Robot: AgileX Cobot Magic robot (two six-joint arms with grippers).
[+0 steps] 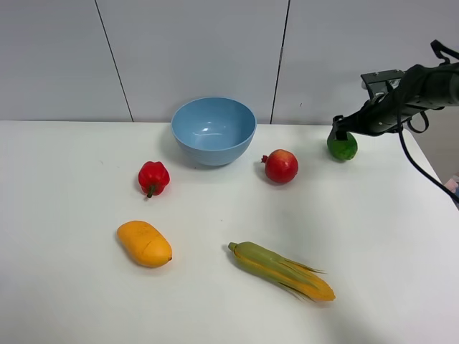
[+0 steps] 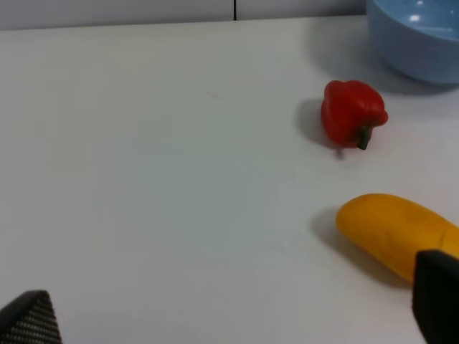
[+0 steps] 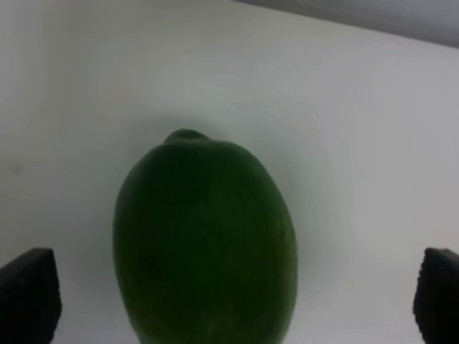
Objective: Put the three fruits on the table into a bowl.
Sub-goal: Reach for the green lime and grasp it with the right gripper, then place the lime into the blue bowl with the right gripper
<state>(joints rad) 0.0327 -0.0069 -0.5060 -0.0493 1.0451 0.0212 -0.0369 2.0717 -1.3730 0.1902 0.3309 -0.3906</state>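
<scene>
The green lime [image 1: 343,147] lies on the white table [image 1: 373,236] at the far right. My right gripper [image 1: 340,133] is over it. In the right wrist view the lime [image 3: 204,240] sits between the two wide-apart fingertips of the right gripper [image 3: 233,301], which is open. The orange-yellow mango [image 1: 144,244] lies front left and shows in the left wrist view [image 2: 394,233]. The red pomegranate [image 1: 281,166] sits right of the light-blue bowl [image 1: 214,130], which is empty. My left gripper [image 2: 233,308] is open and empty, and out of the exterior view.
A red bell pepper [image 1: 153,178] stands left of the bowl, also in the left wrist view [image 2: 351,112]. A corn cob [image 1: 283,270] lies front centre. A grey wall runs behind the table. The bowl's side [image 2: 419,36] shows in the left wrist view.
</scene>
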